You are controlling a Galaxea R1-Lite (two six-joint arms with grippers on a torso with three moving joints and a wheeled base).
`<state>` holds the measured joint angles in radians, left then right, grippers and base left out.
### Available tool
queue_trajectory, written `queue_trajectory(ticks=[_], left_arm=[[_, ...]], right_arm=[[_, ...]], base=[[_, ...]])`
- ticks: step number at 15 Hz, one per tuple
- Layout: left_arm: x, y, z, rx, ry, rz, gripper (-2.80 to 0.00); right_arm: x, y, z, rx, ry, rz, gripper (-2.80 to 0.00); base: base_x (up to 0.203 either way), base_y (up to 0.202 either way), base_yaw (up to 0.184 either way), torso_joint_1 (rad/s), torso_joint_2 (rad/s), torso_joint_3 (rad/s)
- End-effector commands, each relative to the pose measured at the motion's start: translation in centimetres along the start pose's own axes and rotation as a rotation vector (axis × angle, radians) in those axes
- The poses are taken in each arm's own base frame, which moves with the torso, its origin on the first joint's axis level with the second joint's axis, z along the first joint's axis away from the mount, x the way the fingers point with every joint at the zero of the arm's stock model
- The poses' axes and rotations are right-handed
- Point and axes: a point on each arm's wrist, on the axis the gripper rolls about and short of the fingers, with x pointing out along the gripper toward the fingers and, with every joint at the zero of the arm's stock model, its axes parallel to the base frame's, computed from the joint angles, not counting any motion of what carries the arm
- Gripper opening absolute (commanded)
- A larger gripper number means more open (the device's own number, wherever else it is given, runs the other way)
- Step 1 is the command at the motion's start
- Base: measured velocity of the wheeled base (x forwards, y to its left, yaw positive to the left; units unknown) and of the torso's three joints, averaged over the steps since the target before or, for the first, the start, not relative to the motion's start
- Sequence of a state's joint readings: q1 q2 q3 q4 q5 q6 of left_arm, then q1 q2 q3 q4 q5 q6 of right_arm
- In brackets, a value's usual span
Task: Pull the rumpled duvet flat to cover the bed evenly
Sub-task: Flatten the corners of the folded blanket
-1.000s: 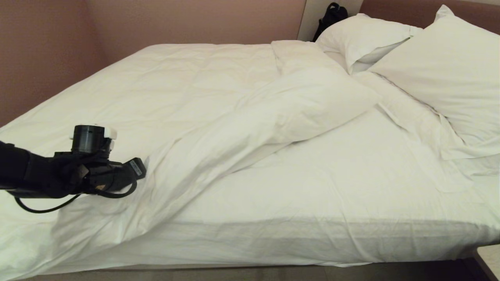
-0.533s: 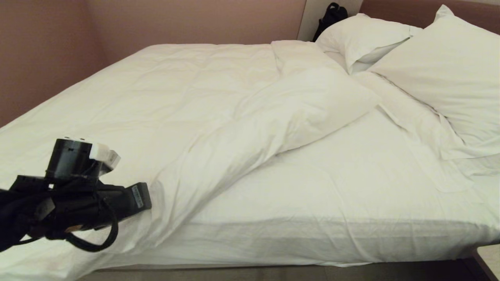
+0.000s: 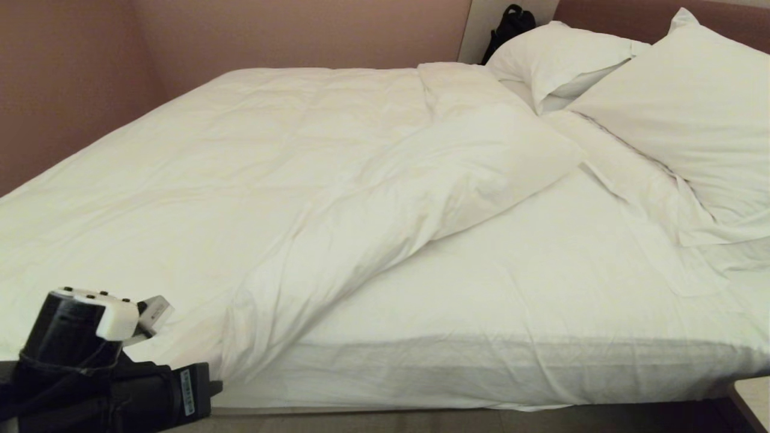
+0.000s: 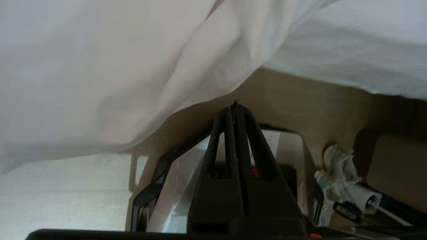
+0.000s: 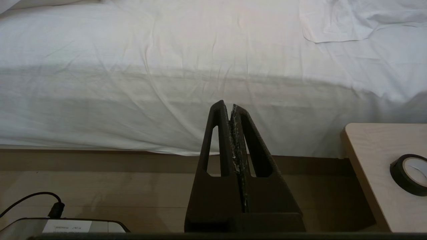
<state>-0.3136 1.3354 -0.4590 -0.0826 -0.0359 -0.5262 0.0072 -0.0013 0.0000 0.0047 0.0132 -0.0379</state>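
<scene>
The bed fills my head view, and the duvet lies over its left and far parts only: its near edge runs on a slant from a folded-back flap near the pillows down to the near left corner, where it hangs over the mattress side. To the right of that slant the sheet is bare, so I judge the job roughly half done; what is left, as I read it, is to draw that flap and slanting edge toward the near right until the bare sheet is covered and the hang is even. My left gripper sits low at the near left corner, just under the hanging duvet edge; its fingers are pressed together and I see no cloth pinched between them, only the tip close to the hem. My right gripper is parked low in front of the bed's near side, fingers together and empty, beside a small table with a roll of tape. A label on the left arm's housing carries print too small for me to read.
</scene>
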Motion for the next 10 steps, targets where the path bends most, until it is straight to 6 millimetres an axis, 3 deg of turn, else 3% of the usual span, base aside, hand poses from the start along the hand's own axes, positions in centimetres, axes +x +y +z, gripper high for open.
queue_trajectory(ticks=[1, 3, 5, 7, 10], left_arm=[[-1.8, -0.5, 0.6, 0.002, -0.087, -0.045, -2.80], [-3.9, -1.4, 2.3, -0.001, -0.214, -0.109, -2.80], [-4.6, -2.2, 3.9, -0.009, -0.317, -0.138, -2.80], [-3.0, -2.5, 5.0, -0.026, -0.339, -0.088, -2.80], [1.7, -2.3, 6.4, -0.058, -0.378, 0.075, -2.80]], right_arm=[[0.0, 0.0, 0.0, 0.000, 0.001, 0.001, -2.80], [0.0, 0.0, 0.0, 0.000, 0.001, 0.001, -2.80], [0.0, 0.0, 0.0, 0.000, 0.001, 0.001, -2.80], [0.0, 0.0, 0.0, 0.000, 0.001, 0.001, -2.80], [0.0, 0.0, 0.0, 0.000, 0.001, 0.001, -2.80]], base=[[0.000, 0.000, 0.000, 0.000, 0.00, 0.000], [0.000, 0.000, 0.000, 0.000, 0.00, 0.000], [0.000, 0.000, 0.000, 0.000, 0.00, 0.000], [0.000, 0.000, 0.000, 0.000, 0.00, 0.000], [0.000, 0.000, 0.000, 0.000, 0.00, 0.000]])
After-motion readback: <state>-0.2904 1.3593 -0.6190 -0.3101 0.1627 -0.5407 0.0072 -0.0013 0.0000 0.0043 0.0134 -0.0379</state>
